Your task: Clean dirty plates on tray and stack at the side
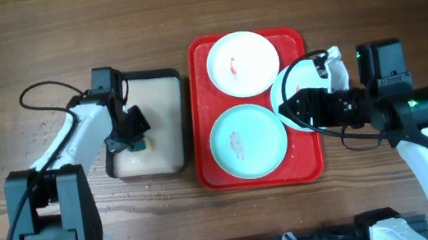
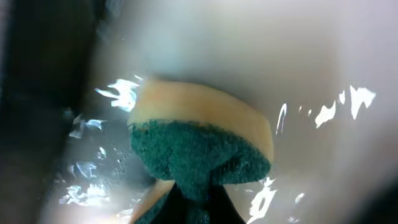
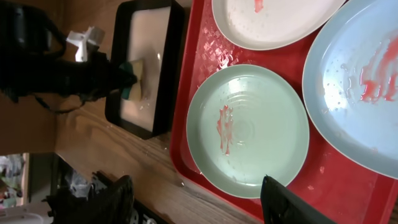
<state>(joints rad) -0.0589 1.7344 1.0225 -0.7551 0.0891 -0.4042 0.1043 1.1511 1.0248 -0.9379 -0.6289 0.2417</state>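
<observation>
The red tray (image 1: 309,165) holds three plates. The white plate (image 1: 241,64) lies at the back, with a red smear. A turquoise plate (image 1: 248,140) lies at the front, also smeared. A pale blue plate (image 1: 287,92) lies at the tray's right, partly under my right gripper (image 1: 299,109). The right wrist view shows that gripper (image 3: 199,205) open and empty, with the turquoise plate (image 3: 249,130), white plate (image 3: 273,18), smeared blue plate (image 3: 360,87) and tray (image 3: 205,56). My left gripper (image 1: 133,132) is shut on a yellow-green sponge (image 1: 144,145), as the left wrist view shows (image 2: 199,143).
A black-rimmed beige tray (image 1: 156,90) with wet sheen stands left of the red tray; the sponge is down inside it. It also shows in the right wrist view (image 3: 146,43). Wood table (image 1: 348,3) surrounds both. Water drops lie on the table at the left.
</observation>
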